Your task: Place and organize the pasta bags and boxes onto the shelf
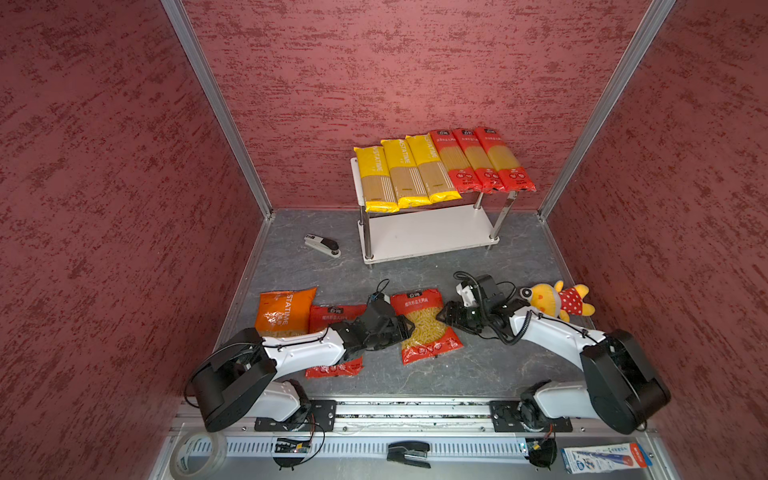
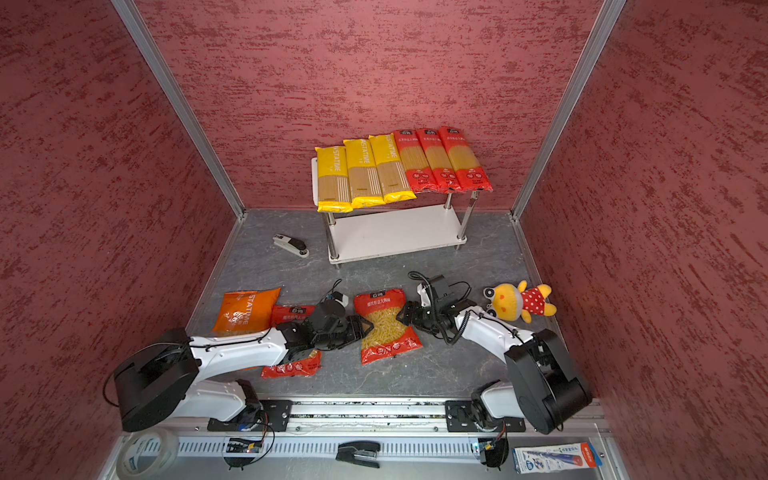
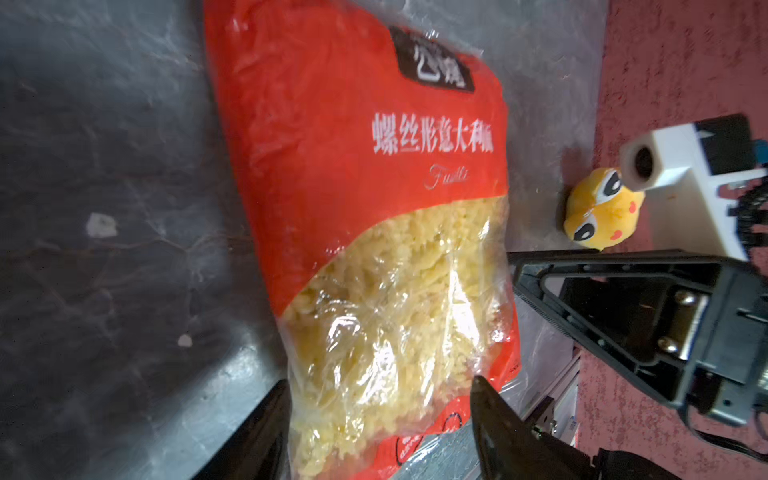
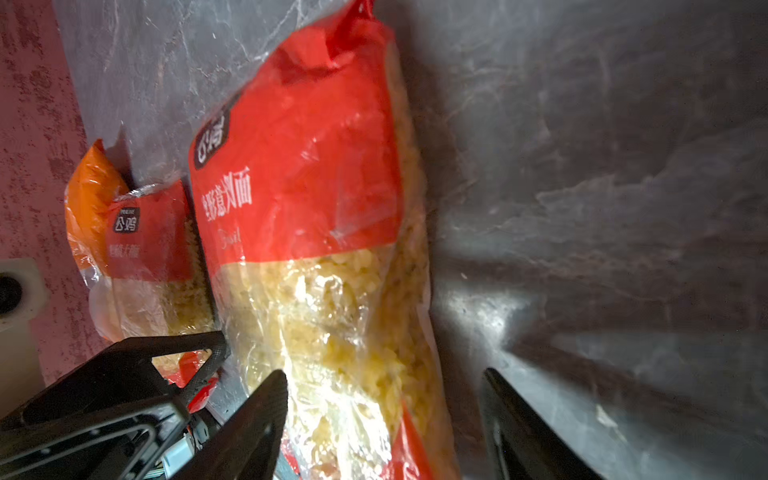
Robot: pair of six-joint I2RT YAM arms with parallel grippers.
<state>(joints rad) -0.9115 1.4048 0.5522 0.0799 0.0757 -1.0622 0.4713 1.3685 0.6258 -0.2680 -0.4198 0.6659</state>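
A: Where was the red bag [image 1: 430,326]?
B: Flat on the desk [image 1: 478,374], nearer than the shelf [image 1: 428,232]. Left tool [image 1: 409,328] straddled its left edge, grip unclear; right tool [image 1: 441,316] gaped at its right edge.

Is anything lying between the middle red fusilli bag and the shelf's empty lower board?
Nothing visible does. Bare tabletop lies between the fusilli bag and the shelf; the stapler sits off to the left, the plush toy to the right.
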